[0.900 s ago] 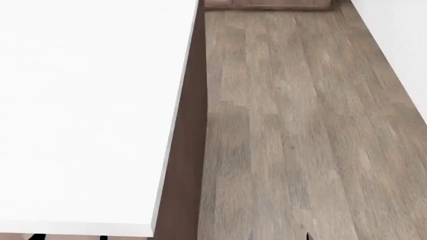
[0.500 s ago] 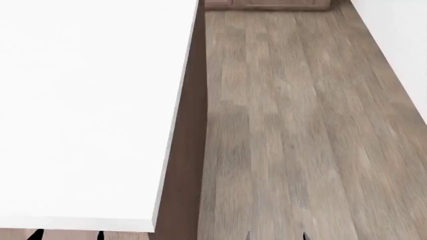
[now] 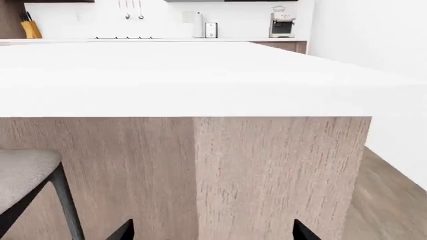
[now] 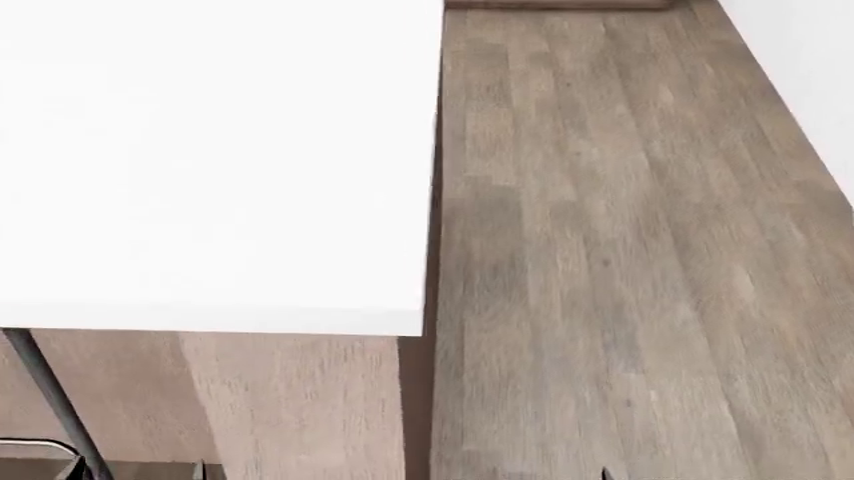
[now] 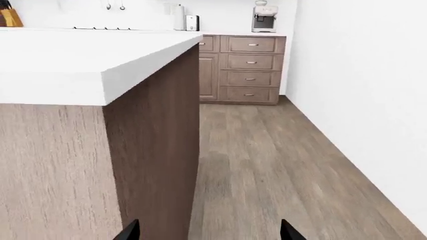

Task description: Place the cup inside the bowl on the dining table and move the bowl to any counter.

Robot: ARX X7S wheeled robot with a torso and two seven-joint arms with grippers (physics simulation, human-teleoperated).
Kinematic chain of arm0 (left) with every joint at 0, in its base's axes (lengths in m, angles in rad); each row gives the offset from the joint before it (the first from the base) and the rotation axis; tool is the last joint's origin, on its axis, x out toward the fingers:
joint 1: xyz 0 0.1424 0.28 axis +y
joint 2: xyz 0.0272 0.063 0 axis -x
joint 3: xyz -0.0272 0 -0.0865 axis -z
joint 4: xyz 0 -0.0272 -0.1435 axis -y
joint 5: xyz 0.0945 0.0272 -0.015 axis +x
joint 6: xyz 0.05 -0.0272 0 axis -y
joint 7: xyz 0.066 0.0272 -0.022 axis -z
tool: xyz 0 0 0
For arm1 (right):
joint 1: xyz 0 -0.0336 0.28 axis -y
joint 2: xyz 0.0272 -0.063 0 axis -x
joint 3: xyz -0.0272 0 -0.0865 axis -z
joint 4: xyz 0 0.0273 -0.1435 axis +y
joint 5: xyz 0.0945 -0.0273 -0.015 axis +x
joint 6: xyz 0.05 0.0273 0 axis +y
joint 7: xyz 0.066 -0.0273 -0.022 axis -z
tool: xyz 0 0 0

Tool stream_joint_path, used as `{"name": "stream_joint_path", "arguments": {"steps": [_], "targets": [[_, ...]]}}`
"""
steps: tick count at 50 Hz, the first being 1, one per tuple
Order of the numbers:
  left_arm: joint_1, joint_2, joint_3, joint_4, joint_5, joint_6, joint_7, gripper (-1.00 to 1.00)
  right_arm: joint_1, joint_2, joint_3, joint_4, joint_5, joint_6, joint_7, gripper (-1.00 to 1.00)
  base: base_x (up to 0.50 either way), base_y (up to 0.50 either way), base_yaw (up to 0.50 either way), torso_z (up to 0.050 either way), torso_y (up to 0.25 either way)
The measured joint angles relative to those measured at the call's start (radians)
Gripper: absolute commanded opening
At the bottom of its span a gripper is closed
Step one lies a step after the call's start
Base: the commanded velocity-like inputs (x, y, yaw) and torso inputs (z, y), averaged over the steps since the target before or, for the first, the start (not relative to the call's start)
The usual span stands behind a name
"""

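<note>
Hanging low beside the desk's corner, both hands show only as dark fingertip slivers at the frame edges: left hand with tips spread wide apart and nothing between them; right hand likewise parted and empty. Item: dining desk, bright white flat top, brown wood sides; its near corner stands directly ahead of the left hand and above both hands, while the right hand faces the open wood floor alongside the desk's flank. Item: grey stool seat on a dark leg, just beside the desk's near face. Item: counter at the far wall over brown drawer fronts, carrying a coffee machine, well apart from the hands. Cup and bowl: neither in any view; the visible stretch of white top bears nothing, so their bearing, pointing and long axis cannot be told. Judgement: the coming move turns on locating them, probably further along the desk top beyond the head view's left or upper edge; the left hand is nearer the desk.
</note>
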Motion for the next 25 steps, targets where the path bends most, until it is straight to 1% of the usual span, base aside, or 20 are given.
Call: {"name": "stream_joint_path", "arguments": {"steps": [25], "targets": [[-0.006,-0.028,0.03,-0.004,-0.027,0.0,-0.032,1.0,0.005,0.026,-0.037,0.006,0.021,0.001,0.033,1.0,-0.17,0.5,0.0,0.0,0.0]]}}
